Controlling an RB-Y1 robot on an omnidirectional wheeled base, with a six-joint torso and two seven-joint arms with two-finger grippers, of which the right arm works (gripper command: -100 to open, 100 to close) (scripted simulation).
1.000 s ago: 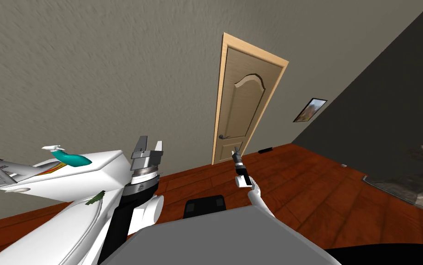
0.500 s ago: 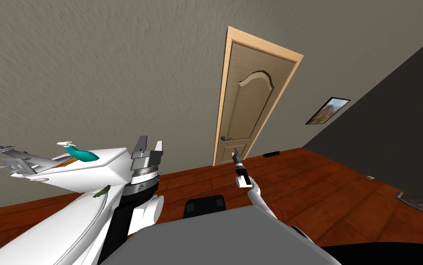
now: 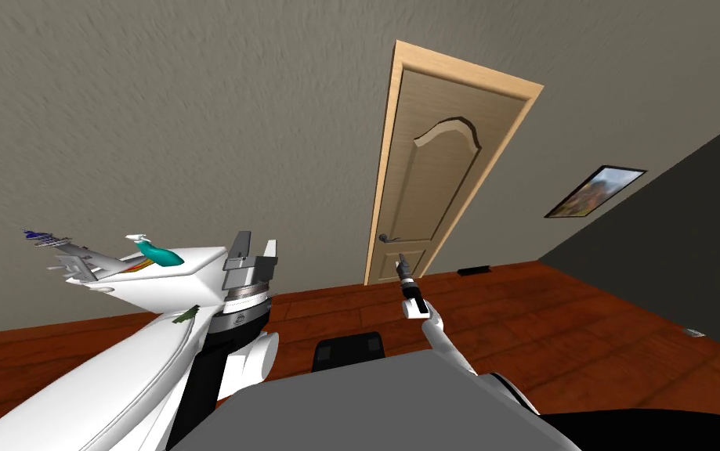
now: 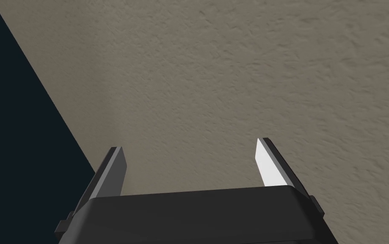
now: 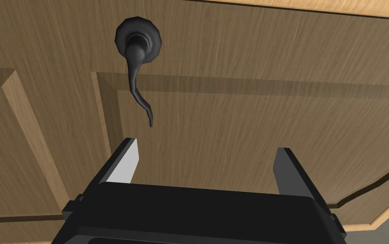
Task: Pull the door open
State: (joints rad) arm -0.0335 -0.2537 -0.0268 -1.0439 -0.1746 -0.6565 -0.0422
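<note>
The right gripper (image 5: 206, 145), fingers wide, faces the closed wooden door (image 5: 252, 106) just beside its dark lever handle (image 5: 137, 87), apparently lining up a grasp; the left gripper (image 4: 191, 144), also wide, idles well away.

The door (image 3: 436, 156) stands ahead, its handle (image 3: 387, 237) at its left edge. The right gripper (image 3: 402, 261) hangs before the door, near the handle. The left gripper (image 3: 255, 244) is well left of both.
</note>
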